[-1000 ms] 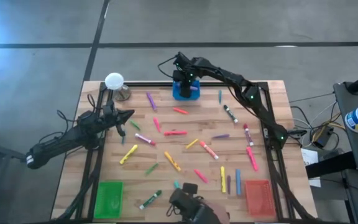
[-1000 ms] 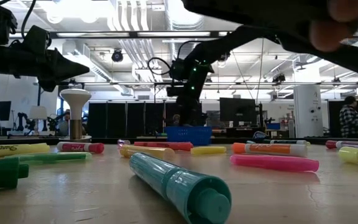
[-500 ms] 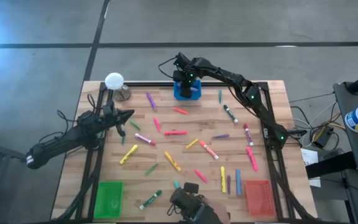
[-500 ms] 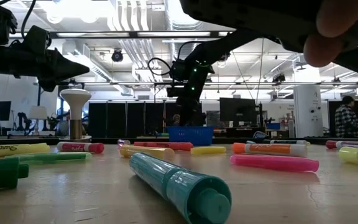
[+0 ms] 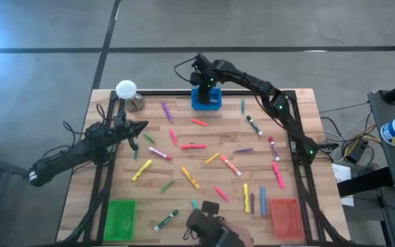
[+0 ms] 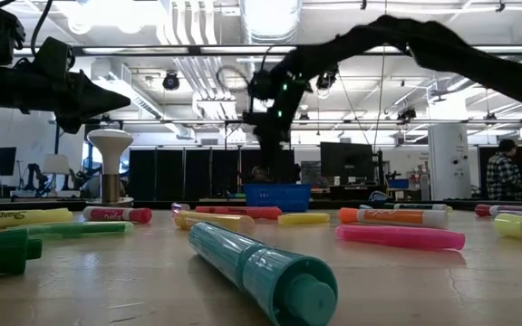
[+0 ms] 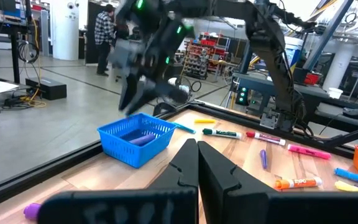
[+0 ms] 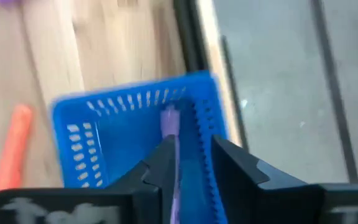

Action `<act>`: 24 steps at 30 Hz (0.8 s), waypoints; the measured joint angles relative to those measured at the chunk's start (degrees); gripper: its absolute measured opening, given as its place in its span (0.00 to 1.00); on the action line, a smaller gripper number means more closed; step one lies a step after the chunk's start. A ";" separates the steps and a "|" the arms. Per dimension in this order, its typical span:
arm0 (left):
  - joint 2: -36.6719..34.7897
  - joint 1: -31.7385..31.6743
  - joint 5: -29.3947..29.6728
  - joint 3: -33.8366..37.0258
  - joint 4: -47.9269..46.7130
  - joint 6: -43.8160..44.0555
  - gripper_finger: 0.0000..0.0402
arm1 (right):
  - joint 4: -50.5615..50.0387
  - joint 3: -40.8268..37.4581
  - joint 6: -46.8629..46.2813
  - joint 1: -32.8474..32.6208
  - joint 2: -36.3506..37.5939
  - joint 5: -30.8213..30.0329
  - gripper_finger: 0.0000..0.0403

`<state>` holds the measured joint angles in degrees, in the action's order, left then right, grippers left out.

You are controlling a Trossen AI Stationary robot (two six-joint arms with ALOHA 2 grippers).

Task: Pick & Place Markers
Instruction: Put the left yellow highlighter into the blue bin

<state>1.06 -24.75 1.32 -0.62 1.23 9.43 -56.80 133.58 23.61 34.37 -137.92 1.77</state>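
- Near desk point(image 5: 184, 199) edge: green tray point(image 5: 120, 218) at the left corner, red tray point(image 5: 284, 215) at the right corner; a dark object between them at the edge, its nature unclear.
- Low view, nearest: one teal marker point(image 6: 259, 270) lay across the foreground, blocking little of the sightline.
- Markers point(image 5: 193, 146): scattered singly over the desk's left, middle and right, mostly apart from one another, with bare wood lanes between them.
- Left gripper point(image 5: 142, 126): hung over the left side of the desk, jaws closed and holding nothing, apart from the nearest markers.
- Lamp-like white dome on a metal base point(image 5: 127, 92): stood at the far left corner.
- Blue tray point(image 5: 205, 99): sat against the far edge rail, centre; a purple marker point(image 7: 140, 140) lay inside it.
- Right gripper point(image 5: 201, 74): hovered just above the blue tray, jaws parted, the purple marker seen between them, down in the tray; its arm spanned the desk's right side.
- Beyond the desk: open floor, and a person in a checked shirt point(image 6: 509, 172) well off.
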 joint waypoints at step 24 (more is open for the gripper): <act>0.04 -0.01 -0.04 0.00 0.00 0.00 0.00 | 87.17 -78.97 -25.01 -3.23 42.58 8.76 0.03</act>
<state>1.10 -24.76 1.28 -0.62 1.23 9.43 30.37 54.61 -1.40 31.14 -95.34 10.53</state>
